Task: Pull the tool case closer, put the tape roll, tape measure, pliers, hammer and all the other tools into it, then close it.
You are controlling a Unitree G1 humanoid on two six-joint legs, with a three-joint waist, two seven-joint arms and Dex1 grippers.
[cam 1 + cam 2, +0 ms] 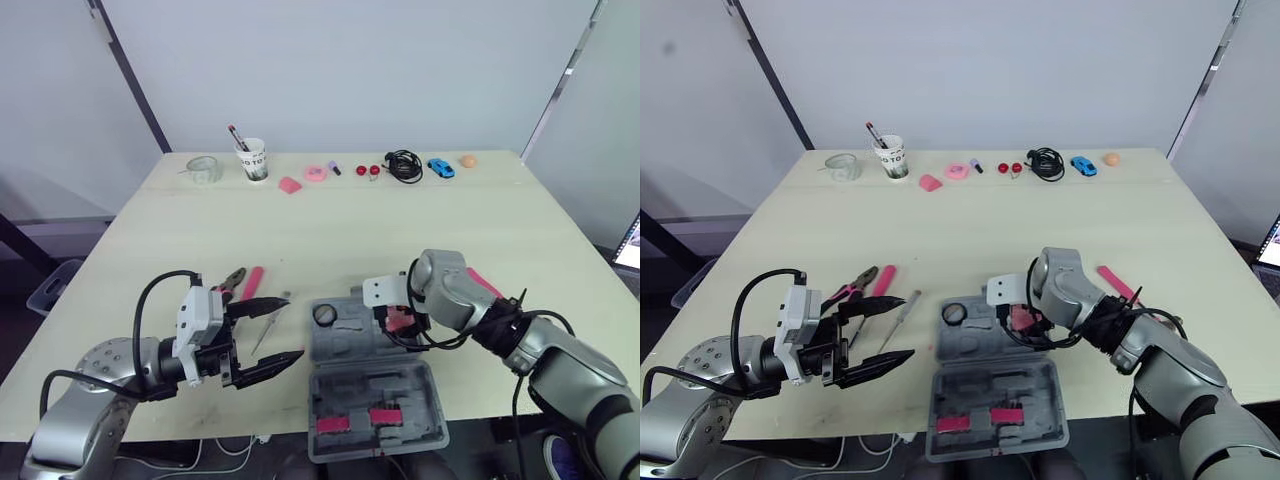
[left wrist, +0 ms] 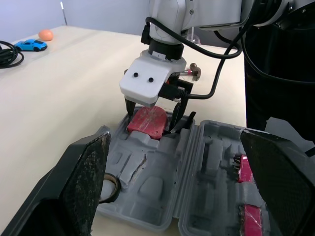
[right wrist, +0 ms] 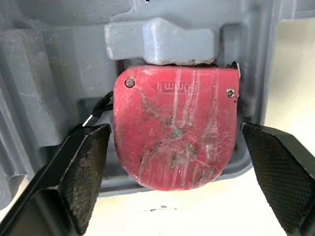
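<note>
The grey tool case lies open near the table's front edge. A tape roll sits in its far left pocket. A red tape measure lies in its far right pocket. My right gripper hangs open over the tape measure, one finger on each side and neither touching it. Left of the case, my left gripper is open and holds nothing. Pink-handled pliers and a screwdriver lie on the table just beyond it. The hammer, with its pink handle, lies right of my right arm.
Along the table's far edge stand a clear bowl, a paper cup with pens, small pink items, a black cable, a blue toy car and an orange ball. Pink bits sit in the case's near half.
</note>
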